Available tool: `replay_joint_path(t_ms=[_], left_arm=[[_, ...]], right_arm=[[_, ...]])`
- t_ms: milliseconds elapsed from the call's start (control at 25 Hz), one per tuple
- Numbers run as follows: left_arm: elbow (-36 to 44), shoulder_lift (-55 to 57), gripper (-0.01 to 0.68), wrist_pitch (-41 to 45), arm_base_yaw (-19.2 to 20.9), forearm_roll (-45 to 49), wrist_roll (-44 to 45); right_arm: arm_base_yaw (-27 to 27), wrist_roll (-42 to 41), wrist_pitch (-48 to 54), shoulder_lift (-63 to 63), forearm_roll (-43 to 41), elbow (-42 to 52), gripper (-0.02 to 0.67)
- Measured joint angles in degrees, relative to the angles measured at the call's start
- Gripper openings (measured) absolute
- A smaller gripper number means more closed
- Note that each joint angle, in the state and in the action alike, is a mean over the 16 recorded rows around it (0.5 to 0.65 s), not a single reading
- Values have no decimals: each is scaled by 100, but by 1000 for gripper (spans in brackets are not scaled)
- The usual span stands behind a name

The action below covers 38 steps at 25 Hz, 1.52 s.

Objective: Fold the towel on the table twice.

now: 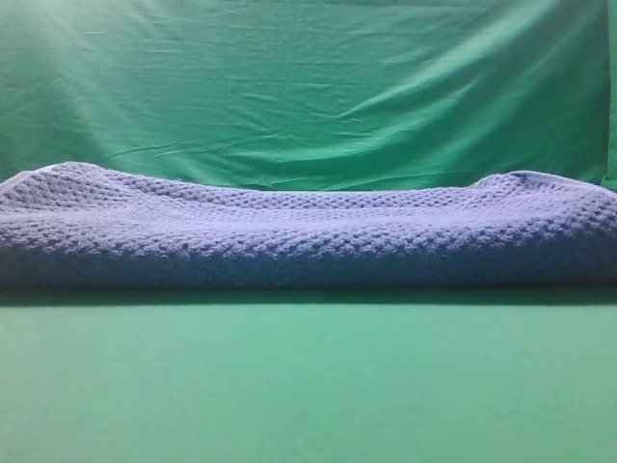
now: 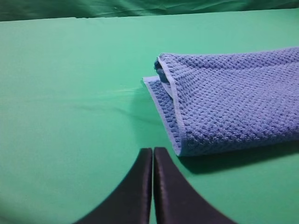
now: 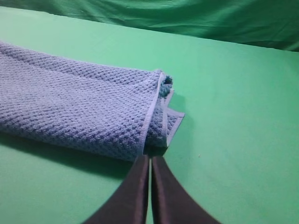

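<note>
The blue-grey waffle-knit towel (image 1: 308,231) lies folded into a long band across the green table (image 1: 308,386), spanning the exterior view from edge to edge. No gripper shows in that view. In the left wrist view the towel's left end (image 2: 224,98) shows stacked layers with a pale hem; my left gripper (image 2: 153,151) is shut and empty, just in front of that end's near corner. In the right wrist view the towel's right end (image 3: 93,107) lies ahead, and my right gripper (image 3: 150,158) is shut with its tips right at the near corner, gripping nothing that I can see.
A wrinkled green cloth backdrop (image 1: 308,87) hangs behind the table. Bare green tabletop (image 2: 70,93) extends left of the towel in the left wrist view, and more bare tabletop (image 3: 233,116) lies right of it in the right wrist view.
</note>
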Motion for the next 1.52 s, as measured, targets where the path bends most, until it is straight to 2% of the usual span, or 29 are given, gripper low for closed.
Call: replay_joint_path(t_ms=[480, 1160, 1520], left_arm=[[4, 0, 0, -13, 0, -115, 140], [4, 0, 0, -13, 8, -115, 244], [4, 0, 0, -13, 159, -119, 244]], right_arm=[[0, 482, 84, 0, 4, 0, 0], [-19, 512, 150, 0, 4, 0, 0], [-491, 519, 150, 0, 4, 0, 0]])
